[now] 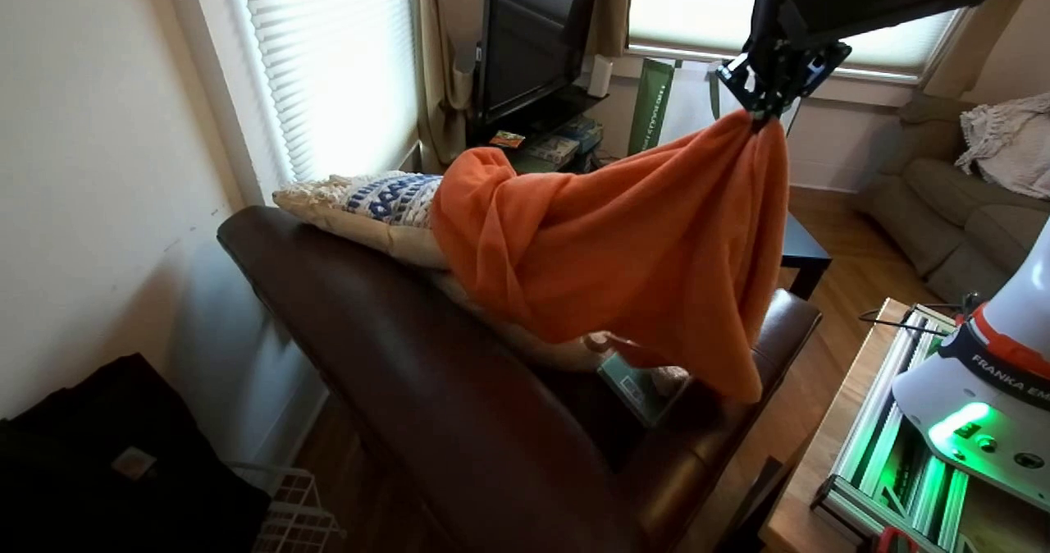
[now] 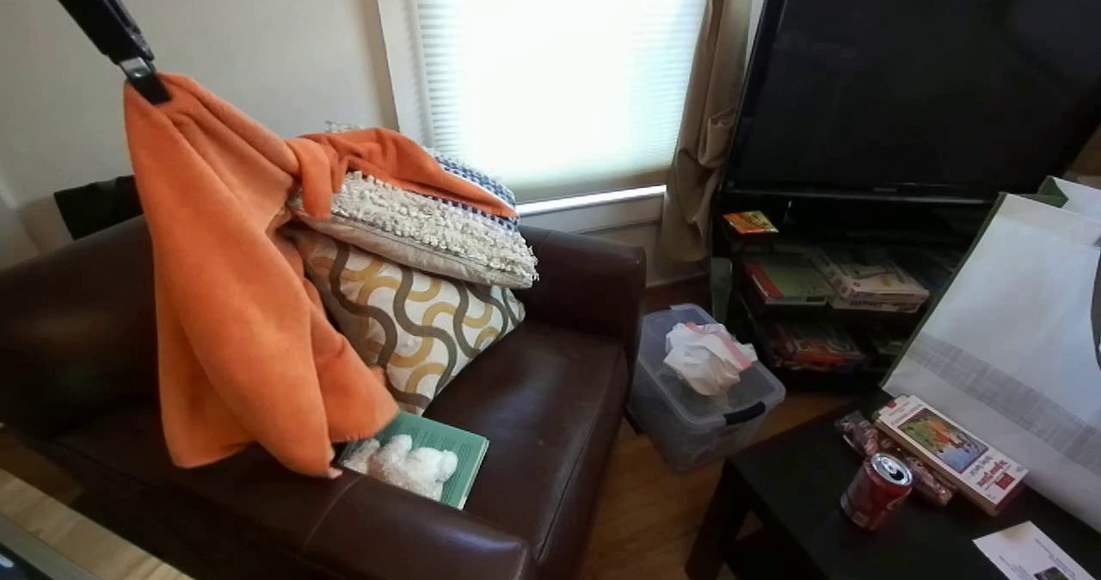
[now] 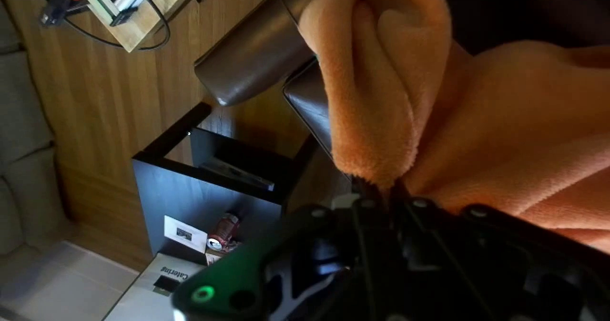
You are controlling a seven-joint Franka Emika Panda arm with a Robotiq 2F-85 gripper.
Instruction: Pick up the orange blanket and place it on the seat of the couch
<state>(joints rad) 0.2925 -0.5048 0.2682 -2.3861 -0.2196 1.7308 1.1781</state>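
Robotiq tool pinches the orange blanket over the couch. Part drapes a pillow; a can stands inside the tabletop edges.

In an exterior view the camera looks from high behind the couch, facing over its back toward the television; a corner of the worktop shows beyond. In an exterior view the lens looks down across the couch arm toward the window, one worktop corner near at lower right. The wrist view slants down past the pincer, very near the orange blanket, a worktop edge at left. Both exterior views share couch, orange blanket and television; the worktop appears in all three.
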